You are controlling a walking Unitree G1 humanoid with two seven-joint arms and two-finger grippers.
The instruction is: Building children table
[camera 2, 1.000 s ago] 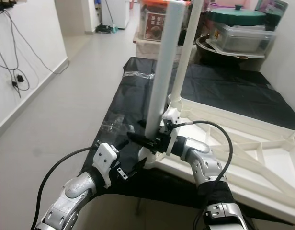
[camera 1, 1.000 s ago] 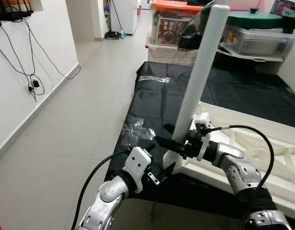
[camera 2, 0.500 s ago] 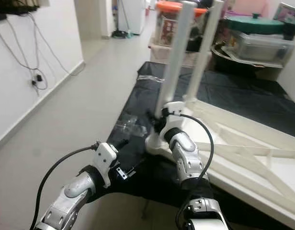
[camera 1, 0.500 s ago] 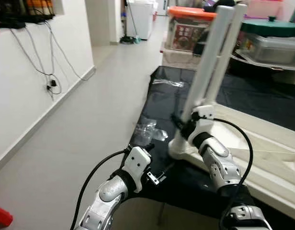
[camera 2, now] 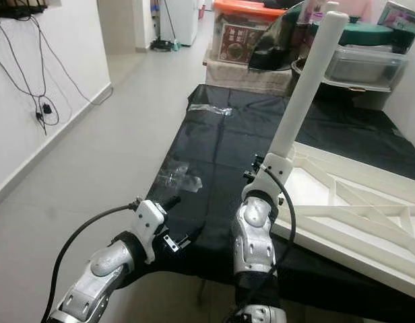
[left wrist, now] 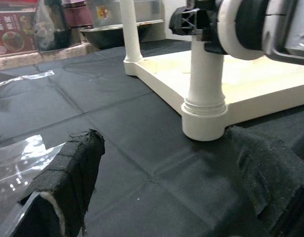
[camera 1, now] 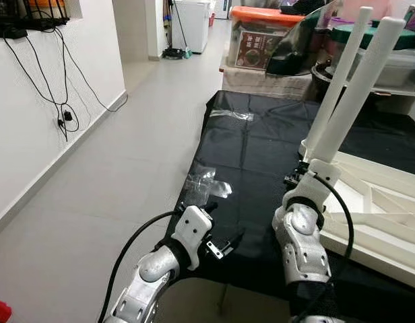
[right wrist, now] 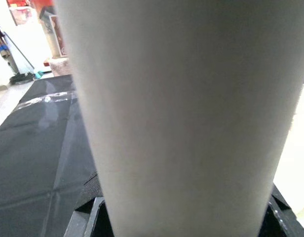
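Observation:
A white children's table [camera 1: 386,208] lies upside down on a black cloth [camera 1: 251,151]. Two white legs stand up from it: a near leg [camera 1: 356,91] and a far leg [camera 1: 337,74]. My right gripper [camera 1: 303,173] is shut on the near leg just above its corner socket [left wrist: 204,121]; in the right wrist view the leg [right wrist: 181,113] sits between the fingers. My left gripper [left wrist: 171,187] hovers low over the cloth's near edge, open, with padded fingers [left wrist: 73,182] wide apart, a short way from the socket.
A crumpled clear plastic bag [camera 1: 206,183] lies on the cloth ahead of the left gripper, and more plastic [camera 1: 231,114] lies at the far edge. Storage boxes [camera 1: 261,33] and tubs stand behind. Tiled floor [camera 1: 126,155] runs along a white wall with hanging cables [camera 1: 59,94] on the left.
The camera view has shifted. My right forearm has swung from the leg's right side round to its near side, still gripping the leg. The left arm has stayed put.

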